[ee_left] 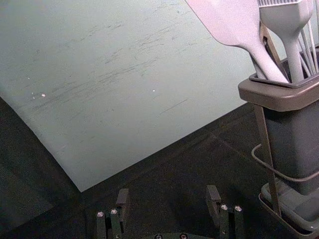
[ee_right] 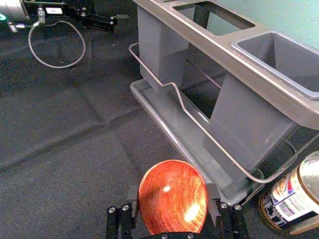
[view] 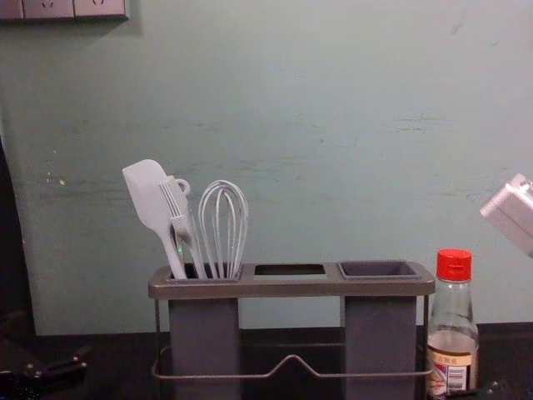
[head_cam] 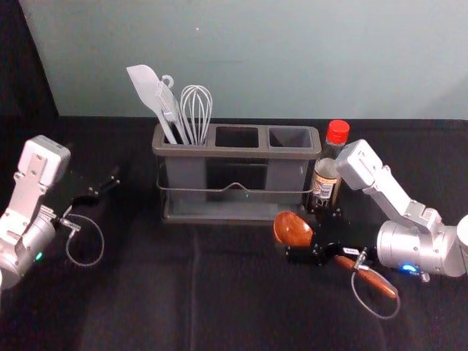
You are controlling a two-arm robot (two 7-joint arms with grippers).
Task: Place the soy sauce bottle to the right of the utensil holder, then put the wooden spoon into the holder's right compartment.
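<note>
Right gripper (head_cam: 313, 235) at spoon (head_cam: 292, 229), bottle (head_cam: 326, 184) right of holder (head_cam: 236, 152), left gripper (head_cam: 104, 187) leftward

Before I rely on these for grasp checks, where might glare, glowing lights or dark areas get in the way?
Right wrist view: bright glare spots on the wooden spoon; left wrist view: the dark left gripper partly merges with the black cloth; head view: a blue light glows on the right arm.
</note>
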